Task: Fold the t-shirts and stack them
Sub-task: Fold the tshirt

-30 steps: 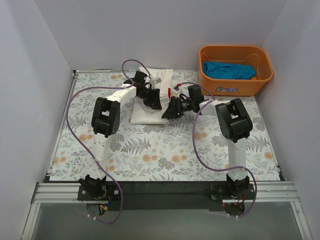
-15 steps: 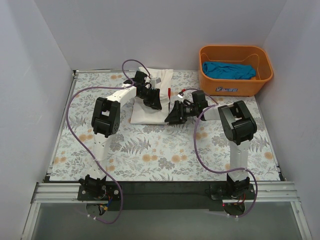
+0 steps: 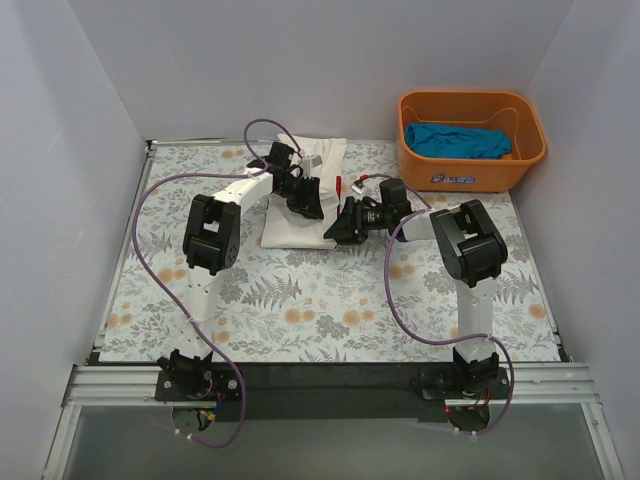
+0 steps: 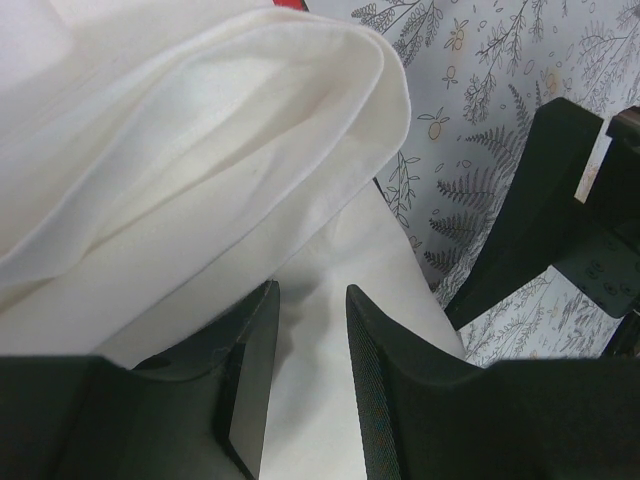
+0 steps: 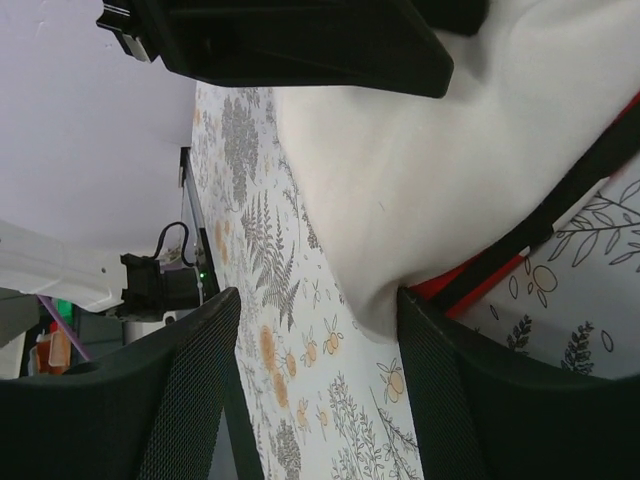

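Over the last second, the right gripper (image 3: 337, 228) shifts slightly left, closing on the right edge of the white t-shirt (image 3: 290, 228), which lies part-folded at the table's far middle. Its fingers stand wide, straddling the corner by the red trim (image 5: 470, 282). The left gripper (image 3: 307, 204) stays over the cloth, fingers narrow; we cannot tell whether they pinch it. We judge a grasp is being prepared for the next fold.
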Tool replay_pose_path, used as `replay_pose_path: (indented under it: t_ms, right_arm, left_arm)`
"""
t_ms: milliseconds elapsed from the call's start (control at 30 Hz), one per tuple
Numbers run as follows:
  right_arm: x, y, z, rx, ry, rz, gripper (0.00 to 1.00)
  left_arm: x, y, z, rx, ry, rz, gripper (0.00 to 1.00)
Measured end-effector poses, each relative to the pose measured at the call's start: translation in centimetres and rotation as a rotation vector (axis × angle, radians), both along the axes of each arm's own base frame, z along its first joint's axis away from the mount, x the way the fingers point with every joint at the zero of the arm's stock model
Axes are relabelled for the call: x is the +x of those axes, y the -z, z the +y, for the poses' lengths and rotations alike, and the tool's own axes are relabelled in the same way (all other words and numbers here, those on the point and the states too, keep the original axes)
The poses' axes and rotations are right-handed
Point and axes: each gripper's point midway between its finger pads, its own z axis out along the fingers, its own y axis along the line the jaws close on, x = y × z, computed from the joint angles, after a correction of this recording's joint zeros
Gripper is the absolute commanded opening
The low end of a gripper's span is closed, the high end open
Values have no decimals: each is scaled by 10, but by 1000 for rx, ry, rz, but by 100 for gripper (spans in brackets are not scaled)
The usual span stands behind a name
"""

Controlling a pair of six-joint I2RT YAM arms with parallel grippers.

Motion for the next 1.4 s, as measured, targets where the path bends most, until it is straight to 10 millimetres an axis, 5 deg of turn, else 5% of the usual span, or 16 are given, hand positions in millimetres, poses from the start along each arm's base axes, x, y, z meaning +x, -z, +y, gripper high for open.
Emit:
replay_pose_path:
  t_ms: [133,367,567,867,1033,1267,1400]
  right_arm:
    - [-7,1,4,8,-18,23,60]
    - [-31,20,-4,-13,-16,67,26]
    - [-31,7,-14,-26,25,30,1]
    - [-35,15,-40,-159,-11,1,3]
    - [-8,-6,-39,-190,-30,-137,13]
    - [52,-75,-14,-129,-42,-402,13]
    - [76,-76,9,-105,-67,-453,12]
  left_arm:
    - [0,1,0,1,-3,1,32]
    - [-1,3,0,-1,-12,13,32]
    - [-4,3,-1,-8,-22,22,32]
    - [-8,-8,-4,-43,-30,28,40]
    - [-1,-41,4,-90,-68,5,40]
    - [35,-77,72,-133,-209,-45,36]
    - [46,-70,106,-116,-272,-42,34]
